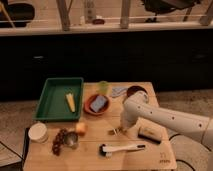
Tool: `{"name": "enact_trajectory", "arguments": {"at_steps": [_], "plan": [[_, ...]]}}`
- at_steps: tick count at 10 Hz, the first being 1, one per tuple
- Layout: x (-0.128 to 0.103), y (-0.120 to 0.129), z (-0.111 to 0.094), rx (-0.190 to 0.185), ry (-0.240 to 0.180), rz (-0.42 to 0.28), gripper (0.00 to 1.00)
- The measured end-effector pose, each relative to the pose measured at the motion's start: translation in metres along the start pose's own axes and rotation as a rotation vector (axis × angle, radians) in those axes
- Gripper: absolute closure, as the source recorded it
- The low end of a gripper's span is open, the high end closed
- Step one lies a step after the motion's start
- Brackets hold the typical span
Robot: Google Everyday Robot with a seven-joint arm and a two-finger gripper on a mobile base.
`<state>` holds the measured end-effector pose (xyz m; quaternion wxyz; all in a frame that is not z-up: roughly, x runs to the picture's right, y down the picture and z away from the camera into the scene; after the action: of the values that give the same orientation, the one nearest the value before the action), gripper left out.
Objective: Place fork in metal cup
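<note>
The metal cup [71, 141] is a small shiny grey cylinder standing near the table's front left, between the grapes [59, 141] and an orange fruit [81, 128]. My gripper [119, 129] points down at the middle of the wooden table [150, 160], on the end of the white arm [165, 120] that comes in from the right. A small thin pale piece, which looks like the fork [114, 132], is at the gripper's tip, low over the table top. The cup is well to the left of the gripper.
A white-handled brush [122, 148] lies in front of the gripper. A white tub [38, 132] stands front left. A green tray [52, 107] holds a yellow item. An orange bowl [89, 109] with a blue sponge, a pale green cup [103, 87], a dark bowl [136, 91] and a tan block [150, 134] are around.
</note>
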<state>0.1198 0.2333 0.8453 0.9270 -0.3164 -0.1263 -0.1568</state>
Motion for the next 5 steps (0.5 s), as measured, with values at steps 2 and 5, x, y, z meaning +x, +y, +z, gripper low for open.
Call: {"name": "enact_trajectory", "arguments": {"at_steps": [2,5], "plan": [[0.000,0.001,-0.002,-0.004,0.000,0.002,1.00],[-0.009,-0.005,-0.015,0.027,0.018,-0.031,1.00]]}}
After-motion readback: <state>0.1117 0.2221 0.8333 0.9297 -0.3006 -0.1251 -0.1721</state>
